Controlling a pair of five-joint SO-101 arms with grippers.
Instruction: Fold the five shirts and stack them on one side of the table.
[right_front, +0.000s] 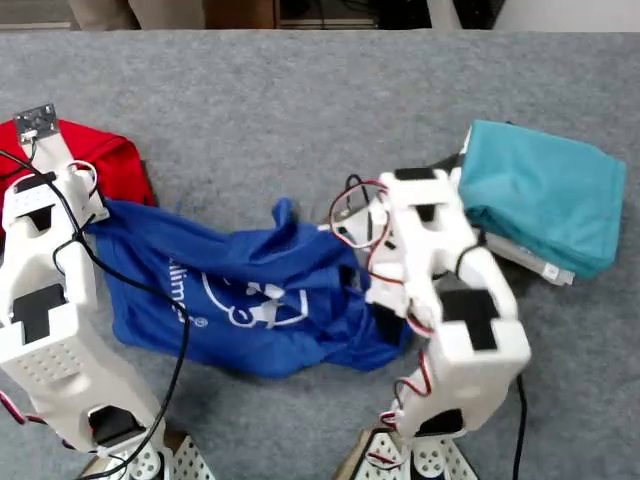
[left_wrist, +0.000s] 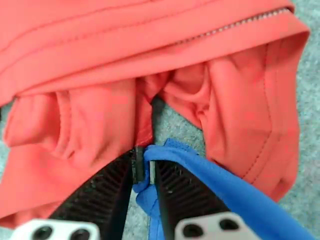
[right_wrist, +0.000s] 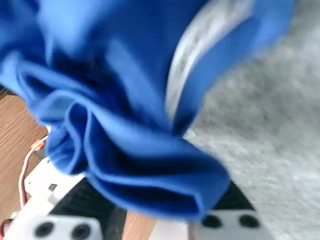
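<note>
1. Looking down, high view: blue shirt (right_front: 250, 300) lies crumpled mid-counter (right_front: 250, 110), betw. the 2 arms. The red shirt (right_front: 115, 160) is at the far-left edge, touching the blue shirt's corner. The teal shirt (right_front: 545, 195) lies folded on the right side, on top of a white cloth (right_front: 525, 258). L hand (right_front: 92, 212) sits at the blue shirt's left corner, R hand (right_front: 358, 278) at its right edge.
2. Left wrist view: L hand (left_wrist: 144, 167) is nearly closed, pinching a blue hem betw. its black pads (left_wrist: 100, 195). The red shirt lies rumpled just beyond, w/ grey counter showing thru a gap.
3. Right wrist view: the blue shirt is bunched over R hand, w/ a pale print stripe showing. Can't tell how far open that hand is, or whether it grips. Grey counter behind.
</note>
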